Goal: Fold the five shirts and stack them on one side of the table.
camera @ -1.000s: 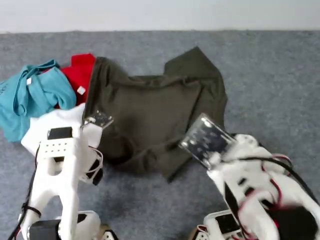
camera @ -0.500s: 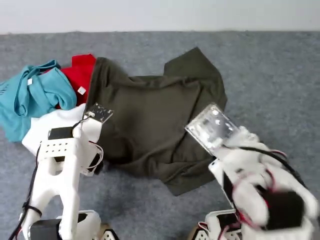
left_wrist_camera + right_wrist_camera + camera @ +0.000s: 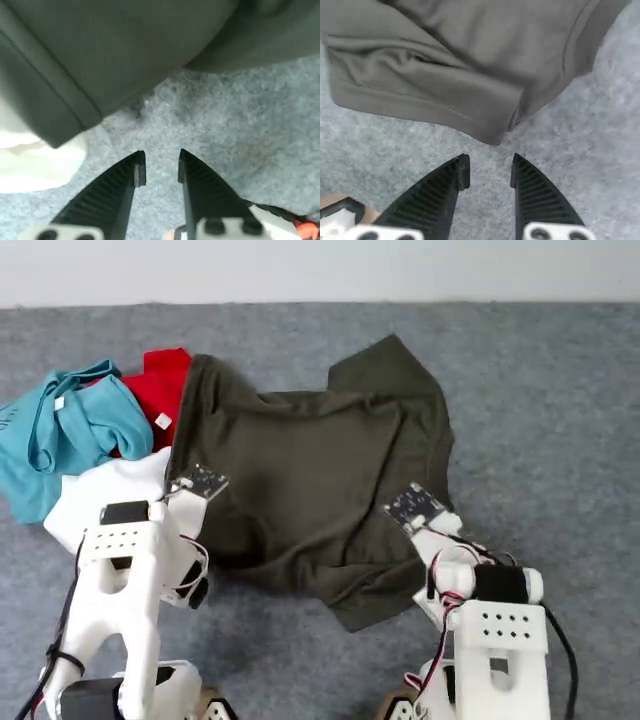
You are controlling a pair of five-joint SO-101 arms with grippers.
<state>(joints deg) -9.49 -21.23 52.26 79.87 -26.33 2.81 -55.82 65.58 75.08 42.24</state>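
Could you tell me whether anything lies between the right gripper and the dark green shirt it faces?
Nothing visible does. In the right wrist view the right gripper hangs open just short of the dark green shirt, with only bare grey carpet between them.

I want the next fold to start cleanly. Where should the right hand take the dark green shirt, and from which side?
Probably the near corner of the dark green shirt, approached from the robot's side: it lies doubled and thick on the table, right ahead of the open right hand.
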